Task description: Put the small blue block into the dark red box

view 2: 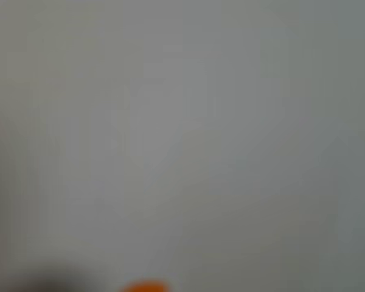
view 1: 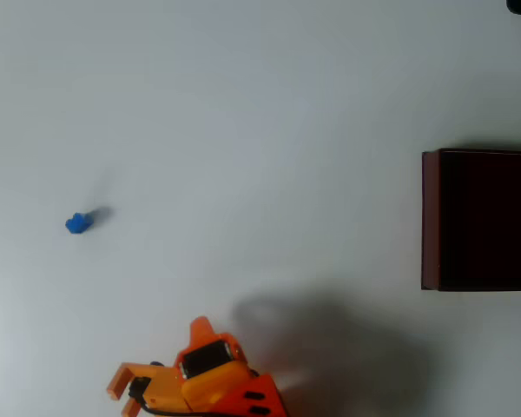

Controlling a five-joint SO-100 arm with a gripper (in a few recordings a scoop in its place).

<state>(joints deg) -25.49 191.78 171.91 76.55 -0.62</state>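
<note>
on white table (view 1: 243,130), tiny chunky blue block (view 1: 77,223).

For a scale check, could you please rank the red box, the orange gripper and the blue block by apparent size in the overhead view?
1. Red box, cut off by the right edge.
2. Orange gripper, also partly out of frame and nearer the camera.
3. Blue block, by far the smallest.

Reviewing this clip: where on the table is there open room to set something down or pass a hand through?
Overhead, most of the white table is bare: nearly all the top half, and the wide middle stretch between the small blue block at left and the dark red box at right. The tightest spot is the bottom edge, around the orange gripper.
</note>
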